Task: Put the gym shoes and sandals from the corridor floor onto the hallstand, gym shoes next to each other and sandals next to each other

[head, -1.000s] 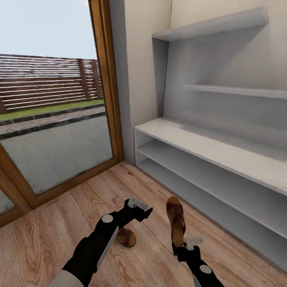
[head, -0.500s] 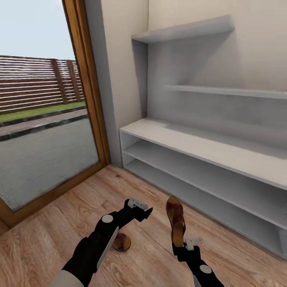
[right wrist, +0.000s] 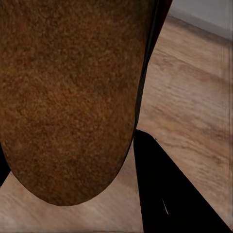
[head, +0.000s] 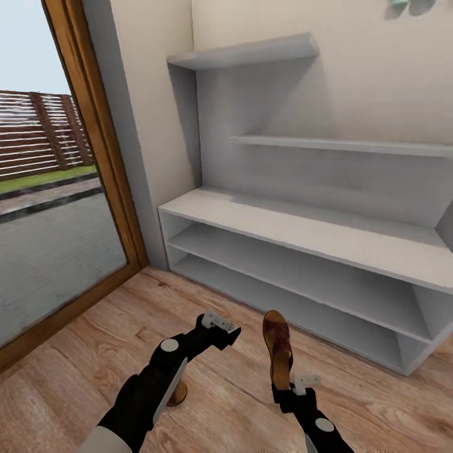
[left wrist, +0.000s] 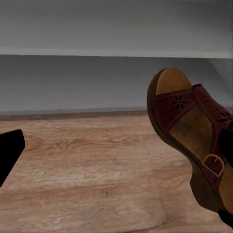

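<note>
right gripper (head: 301,382) clamped on brown leather strap sandal (head: 277,349), toe up; left gripper (head: 220,328) empty, jaw gap unclear. step: carry to white two-tier hallstand (head: 302,229) far right; next, reach sandal onto shelf.

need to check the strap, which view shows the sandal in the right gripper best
The left wrist view: the held sandal shows its strap, buckle and insole. The head view has it small, standing above the right gripper. The right wrist view gives a close brown surface.
</note>
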